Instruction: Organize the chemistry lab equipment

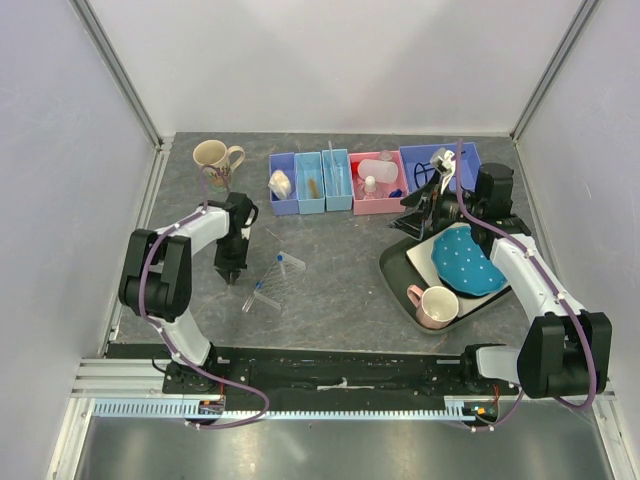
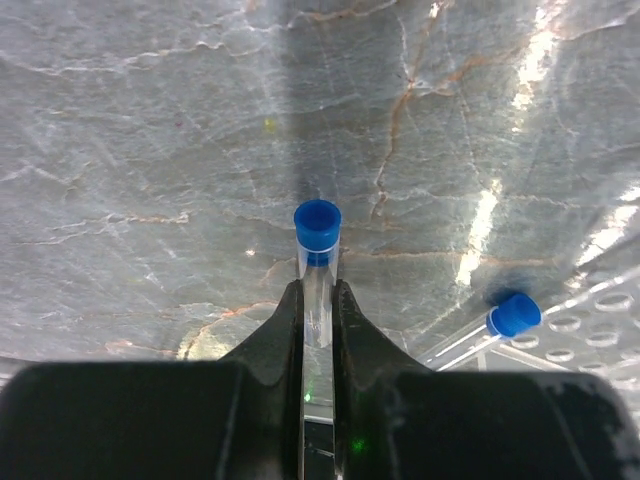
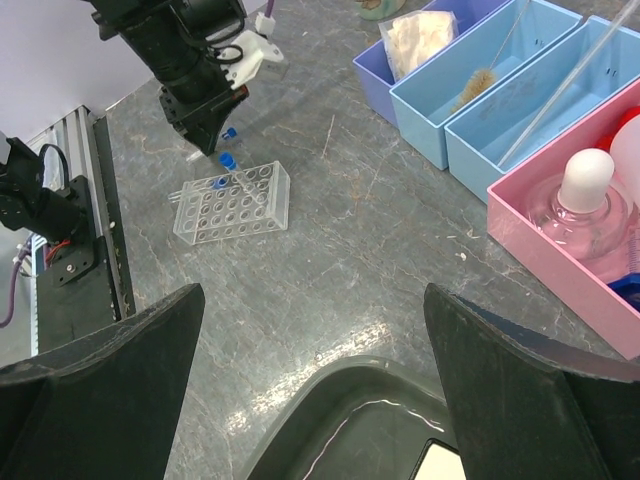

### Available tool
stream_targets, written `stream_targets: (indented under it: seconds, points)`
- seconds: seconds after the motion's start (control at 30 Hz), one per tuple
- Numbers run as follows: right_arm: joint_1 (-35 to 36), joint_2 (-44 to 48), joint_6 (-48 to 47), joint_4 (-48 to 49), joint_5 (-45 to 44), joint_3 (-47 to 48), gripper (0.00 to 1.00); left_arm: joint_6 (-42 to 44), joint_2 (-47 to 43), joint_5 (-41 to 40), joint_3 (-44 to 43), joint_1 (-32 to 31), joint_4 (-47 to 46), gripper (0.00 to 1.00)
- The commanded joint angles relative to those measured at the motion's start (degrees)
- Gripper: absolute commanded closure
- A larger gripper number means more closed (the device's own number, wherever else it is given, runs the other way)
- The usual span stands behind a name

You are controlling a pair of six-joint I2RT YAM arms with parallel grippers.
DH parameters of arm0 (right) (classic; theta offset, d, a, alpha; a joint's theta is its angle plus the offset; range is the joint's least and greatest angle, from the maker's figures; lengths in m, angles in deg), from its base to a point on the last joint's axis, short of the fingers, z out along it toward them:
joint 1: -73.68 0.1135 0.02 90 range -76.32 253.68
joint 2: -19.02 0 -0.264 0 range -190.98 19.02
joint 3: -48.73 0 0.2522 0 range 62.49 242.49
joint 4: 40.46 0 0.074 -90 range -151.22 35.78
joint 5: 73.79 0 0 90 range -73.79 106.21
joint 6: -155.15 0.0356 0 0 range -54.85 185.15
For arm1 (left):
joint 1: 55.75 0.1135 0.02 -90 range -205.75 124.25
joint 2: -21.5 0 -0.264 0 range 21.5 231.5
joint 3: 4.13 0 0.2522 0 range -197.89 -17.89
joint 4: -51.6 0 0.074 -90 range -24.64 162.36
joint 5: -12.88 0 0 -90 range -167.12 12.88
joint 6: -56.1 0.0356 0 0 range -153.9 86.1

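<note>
- Pinching a blue-capped tube tight in the left gripper, cap poking out past the tips.
- Gripping below the cap, likely to hand it over to the right gripper.
- Keeping the right gripper wide open, nothing in it, over the dark tray.
- Working on a gray, stone-look table with blue and pink bins at the back and white walls around.

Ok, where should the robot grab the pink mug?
Probably the rim, coming straight down from above. The pink mug stands upright on the tray with its mouth open, so one finger could go inside and one outside. Its small handle faces left and looks harder to pinch.
</note>
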Motion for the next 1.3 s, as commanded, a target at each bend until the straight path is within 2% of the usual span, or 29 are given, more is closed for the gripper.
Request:
stream_targets:
  seconds: [0.0,0.2,0.37,0.4,0.5,0.53,0.67,0.77,0.9,1.1,1.27]
  points:
    - [-0.22,0.37,-1.97,-0.39,2.53,1.41,0.02,-0.03,-7.31,0.59,-1.98,0.41,-2.13,0.96]
    - [0.31,-0.94,-2.32,-0.74,4.73,1.41,0.02,-1.0,-22.4,8.85,1.09,-0.91,-4.51,0.98]
    - [4.07,-1.65,-5.39,-3.64,7.01,1.32,0.02,-3.02,-36.57,25.44,5.48,-2.75,-11.09,0.98]
    - [5.22,-1.47,-6.01,-3.82,7.45,1.15,0.02,-3.28,-40.86,32.17,7.67,-3.45,-13.28,0.98]
    - [9.18,-2.35,-7.25,-4.17,13.24,0.71,0.02,-7.32,-49.21,42.65,14.51,-6.78,-25.57,0.98]
    - [11.71,-2.7,-7.16,-4.35,14.74,0.97,0.02,-8.72,-50.64,44.0,16.28,-7.93,-32.48,0.98]
    - [17.61,-5.33,-5.67,-3.47,13.7,1.06,0.02,-15.84,-53.2,43.85,21.31,-14.43,-43.69,0.98]
    - [20.08,-7.7,1.33,2.05,15.27,0.71,0.02,-17.26,-51.01,41.48,21.4,-19.0,-47.74,0.98]
    - [21.84,-9.21,6.02,5.32,14.94,1.14,0.02,-15.86,-46.01,37.0,17.19,-25.15,-47.93,0.98]
    - [22.2,-7.8,14.53,13.66,11.59,-0.87,0.03,-14.19,-38.01,34.71,13.32,-29.82,-47.4,0.98]
    - [22.28,-7.89,17.71,17.27,9.74,-1.76,0.15,-14.45,-35.54,33.04,12.52,-31.76,-47.4,0.98]
